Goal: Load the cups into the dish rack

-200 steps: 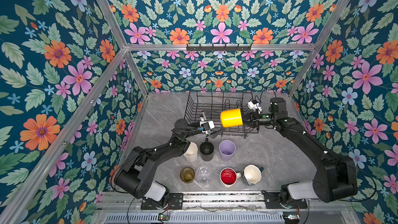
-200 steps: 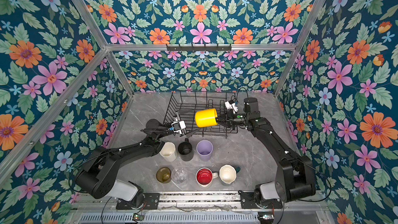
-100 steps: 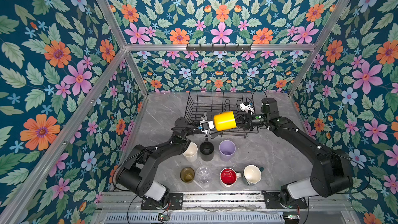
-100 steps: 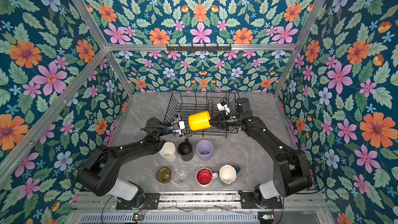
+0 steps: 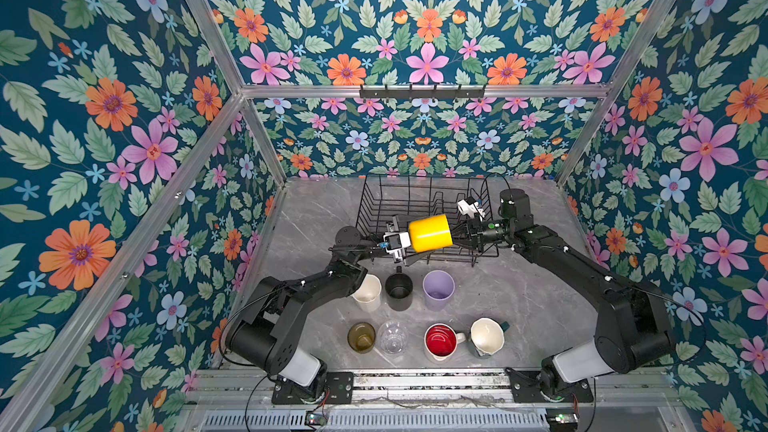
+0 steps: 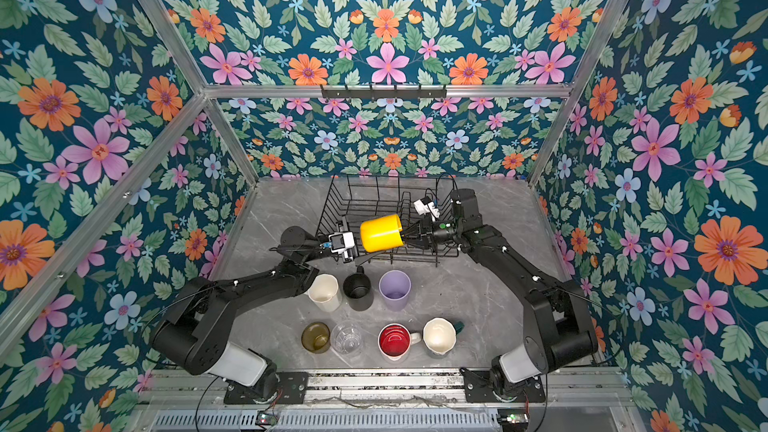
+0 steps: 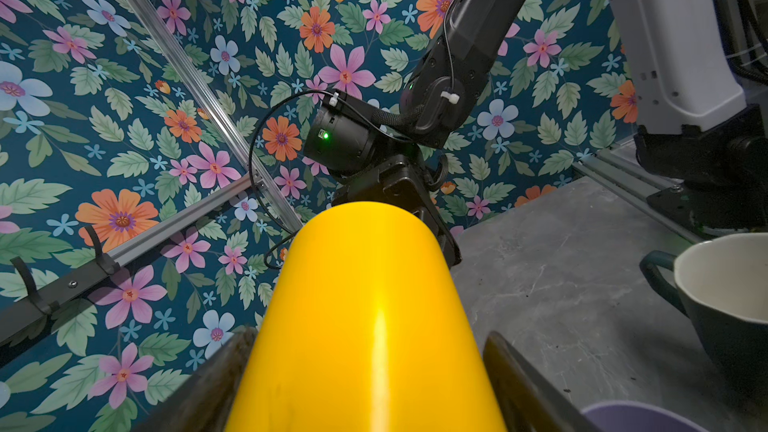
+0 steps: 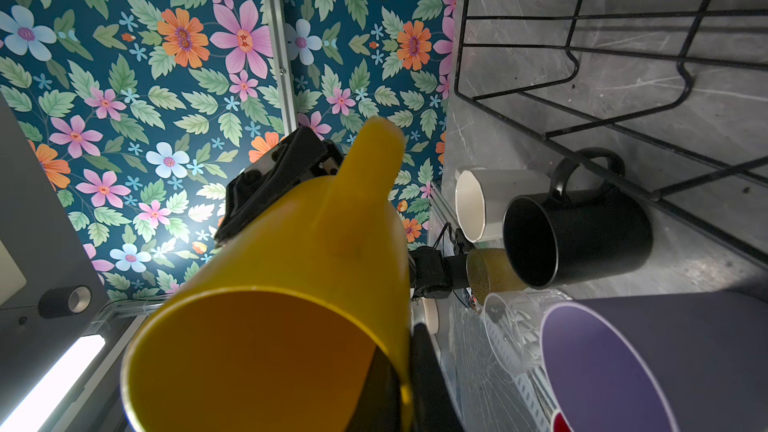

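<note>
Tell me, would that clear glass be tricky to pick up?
Possibly slippery: the clear glass has no handle, so any grip lands on bare wall. Likely light and perhaps fragile, as it looks thin and see-through; glass or plastic, I cannot tell. It stands close beside the olive glass, so a push might knock them together.
</note>
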Tool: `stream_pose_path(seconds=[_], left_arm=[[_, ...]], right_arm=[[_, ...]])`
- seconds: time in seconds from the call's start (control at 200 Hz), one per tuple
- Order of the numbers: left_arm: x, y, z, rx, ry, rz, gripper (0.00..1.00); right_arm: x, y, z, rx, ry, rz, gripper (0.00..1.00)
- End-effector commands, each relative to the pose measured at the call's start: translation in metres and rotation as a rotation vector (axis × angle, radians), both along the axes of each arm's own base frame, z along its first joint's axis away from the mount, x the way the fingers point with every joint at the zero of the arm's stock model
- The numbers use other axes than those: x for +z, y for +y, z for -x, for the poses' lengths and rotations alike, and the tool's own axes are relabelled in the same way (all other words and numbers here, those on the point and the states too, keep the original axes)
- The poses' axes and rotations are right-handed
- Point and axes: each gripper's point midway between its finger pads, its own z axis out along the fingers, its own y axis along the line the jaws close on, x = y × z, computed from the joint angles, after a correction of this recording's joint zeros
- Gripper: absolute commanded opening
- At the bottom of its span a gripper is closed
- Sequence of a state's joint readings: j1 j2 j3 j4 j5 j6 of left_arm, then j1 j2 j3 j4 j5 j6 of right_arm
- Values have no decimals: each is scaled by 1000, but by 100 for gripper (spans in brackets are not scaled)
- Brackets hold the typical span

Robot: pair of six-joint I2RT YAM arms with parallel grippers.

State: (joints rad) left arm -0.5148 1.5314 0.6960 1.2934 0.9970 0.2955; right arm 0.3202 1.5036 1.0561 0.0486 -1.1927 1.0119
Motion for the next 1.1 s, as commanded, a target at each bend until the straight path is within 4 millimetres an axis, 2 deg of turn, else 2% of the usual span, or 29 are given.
stream_pose_path(seconds=[0.0, 0.465, 1.095], left_arm=[[6, -1, 7, -38, -34, 9, 86], [3, -3, 8, -54, -24, -4, 88], [7, -1, 0, -2, -16, 9, 64]], right_arm=[[15, 6, 4, 46, -73, -43, 0], [17, 16, 5, 65, -79, -47, 0], [27, 19, 6, 75, -90, -73, 0]])
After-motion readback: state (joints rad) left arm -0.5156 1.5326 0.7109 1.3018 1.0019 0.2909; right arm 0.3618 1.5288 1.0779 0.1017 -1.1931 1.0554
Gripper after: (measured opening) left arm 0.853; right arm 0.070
